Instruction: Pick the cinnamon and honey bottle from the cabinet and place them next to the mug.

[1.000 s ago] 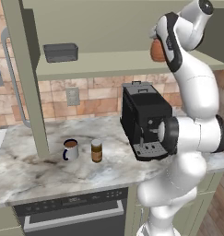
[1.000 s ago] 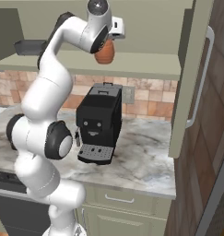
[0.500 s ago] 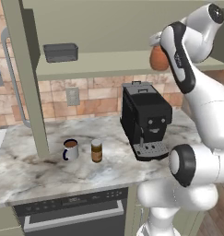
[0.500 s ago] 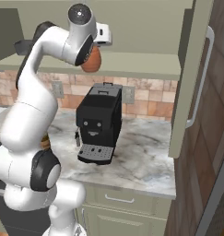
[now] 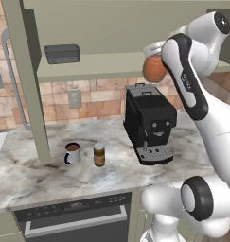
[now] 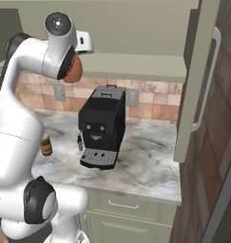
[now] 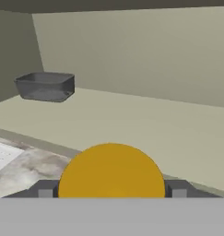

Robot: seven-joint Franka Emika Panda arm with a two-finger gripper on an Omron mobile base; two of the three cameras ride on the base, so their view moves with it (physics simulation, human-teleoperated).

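Left base view shows you the big cabinet [image 5: 111, 66] up on the wall, with its long shelf board above the table [image 5: 31, 175]. Your white arm reaches up in front of that shelf. The black coffee machine [image 5: 149, 123] stands on the table under it. Your tool [image 7: 111, 191] has the round orange honey bottle [image 5: 154, 70] squeezed between its two fingers, held up in the air just in front of the shelf edge. A dark grey tub [image 5: 62, 53] sits on the shelf, well off to the left. Down on the table, the white mug [image 5: 72, 153] stands left of the coffee machine. The small brown cinnamon [image 5: 99, 154] jar stands upright just beside the mug.
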